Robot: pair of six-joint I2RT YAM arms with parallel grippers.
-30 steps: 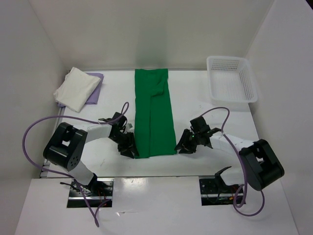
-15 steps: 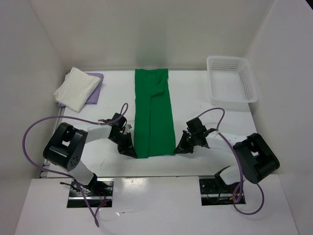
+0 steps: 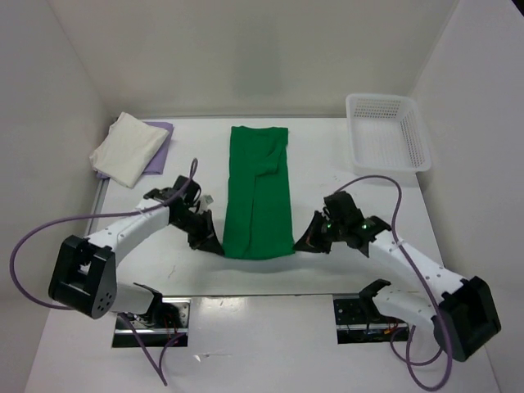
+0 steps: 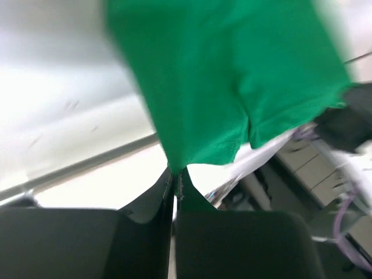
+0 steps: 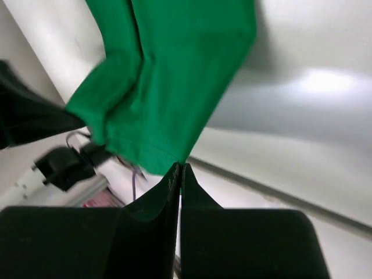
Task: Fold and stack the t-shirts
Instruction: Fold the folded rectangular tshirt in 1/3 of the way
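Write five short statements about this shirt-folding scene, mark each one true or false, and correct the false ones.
1. The green t-shirt lies as a long strip down the middle of the table. True.
2. The left gripper hangs open above the cloth. False: it is shut on the green t-shirt's near left corner.
3. The cream t-shirt lies on top of the lavender t-shirt. True.
4. The basket stands at the table's far left corner. False: it stands at the far right corner.
5. The right gripper grips the green t-shirt's near right corner. True.
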